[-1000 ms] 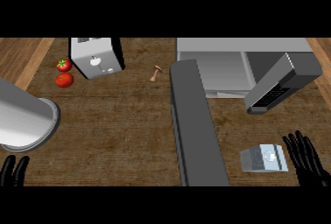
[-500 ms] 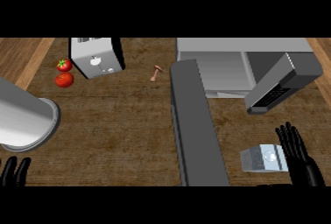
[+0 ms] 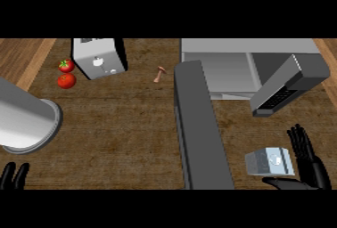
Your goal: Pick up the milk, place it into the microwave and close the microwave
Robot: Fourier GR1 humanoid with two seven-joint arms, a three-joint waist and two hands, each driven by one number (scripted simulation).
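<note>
Milk (image 3: 270, 161) sits low at the right of the frame on the tabletop (image 3: 125, 116), just right of the long grey door (image 3: 201, 129) that runs down the middle. You could knock it over or shove it against that door if the right hand (image 3: 308, 162) closes before it is properly around the carton, since the space there is narrow. The microwave (image 3: 247, 67) is open at upper right, and lifting the milk toward it risks clipping the tilted grey panel (image 3: 286, 87) between them. Your right hand is open, fingers straight along the milk's right side and thumb under its lower edge, holding nothing; contact I cannot tell. Your left hand (image 3: 13, 176) rests open at the lower left edge.
</note>
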